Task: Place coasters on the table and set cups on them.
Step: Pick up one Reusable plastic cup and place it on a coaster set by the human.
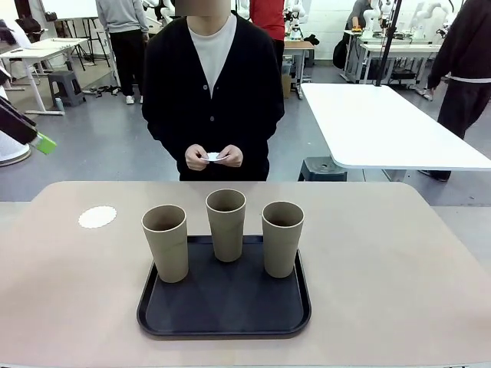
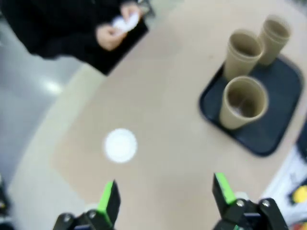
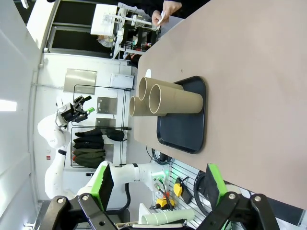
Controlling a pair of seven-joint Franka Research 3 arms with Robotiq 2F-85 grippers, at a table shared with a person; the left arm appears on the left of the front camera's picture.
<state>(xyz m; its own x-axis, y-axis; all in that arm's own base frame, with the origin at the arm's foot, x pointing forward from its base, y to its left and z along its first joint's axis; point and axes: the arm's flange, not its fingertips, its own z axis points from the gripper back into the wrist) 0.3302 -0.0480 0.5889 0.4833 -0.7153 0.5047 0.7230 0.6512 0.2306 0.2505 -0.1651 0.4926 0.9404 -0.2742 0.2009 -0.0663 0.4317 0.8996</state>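
Note:
Three taupe cups (image 1: 165, 242) (image 1: 226, 224) (image 1: 281, 238) stand upright on a black tray (image 1: 225, 310) near the middle of the beige table (image 1: 383, 253). One white coaster (image 1: 97, 217) lies flat on the table, left of the tray. Across the table, the person's hands (image 1: 215, 157) hold more white coasters (image 2: 125, 21). My left gripper (image 2: 165, 194) hangs open above the table with the coaster (image 2: 120, 145) just ahead of it; its green tip (image 1: 44, 142) shows at the far left. My right gripper (image 3: 158, 184) is open, well back from the cups (image 3: 175, 99).
A white rectangular table (image 1: 383, 123) stands behind at the right. More people and other workbenches are farther back. Bare tabletop lies to the right of the tray (image 3: 184, 136) and in front of the person.

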